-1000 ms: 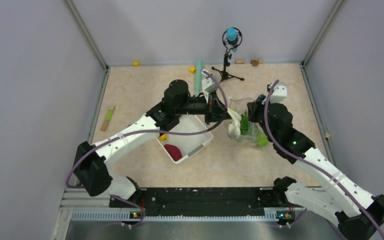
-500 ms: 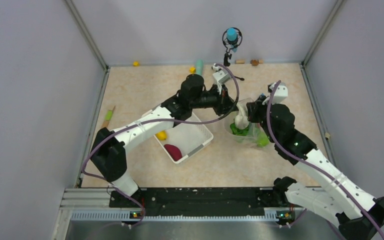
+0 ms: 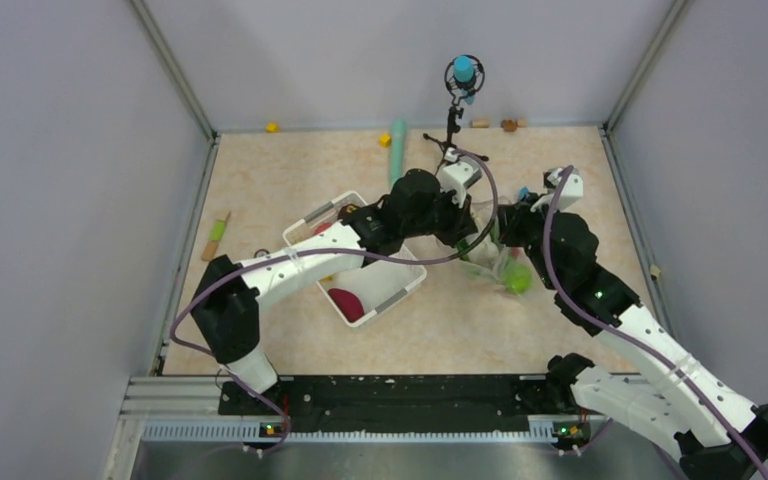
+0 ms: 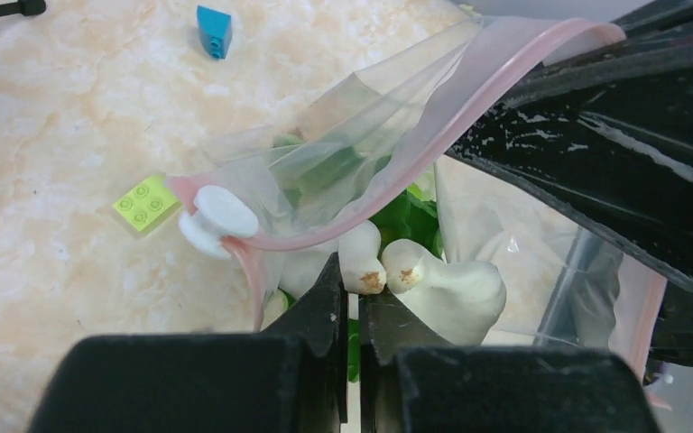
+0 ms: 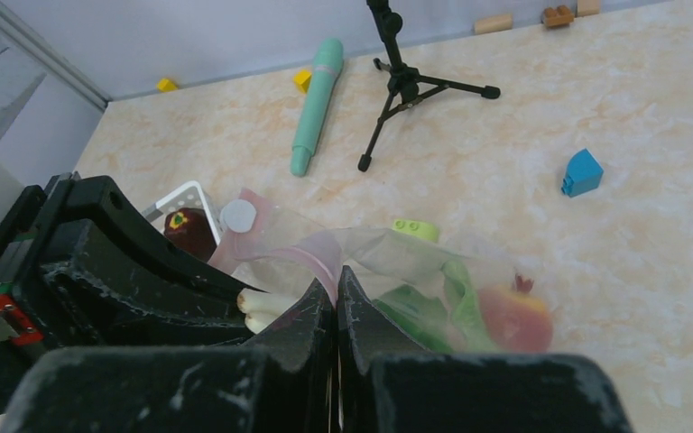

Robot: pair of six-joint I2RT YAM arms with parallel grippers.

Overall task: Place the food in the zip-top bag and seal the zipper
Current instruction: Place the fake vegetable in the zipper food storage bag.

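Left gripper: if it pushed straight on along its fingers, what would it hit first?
The whitish food piece, directly ahead of the left gripper inside the zip-top bag. Whether they touch is unclear. Just beyond it runs the pink zipper.

We see two arms, the left arm (image 3: 290, 263) and the right arm (image 3: 650, 337), built of white link shells and black joint housings, a purple cable (image 3: 493, 205) looping alongside each. The left gripper (image 4: 350, 287) and right gripper (image 5: 336, 290) are black, flecked with whitish scuffs.
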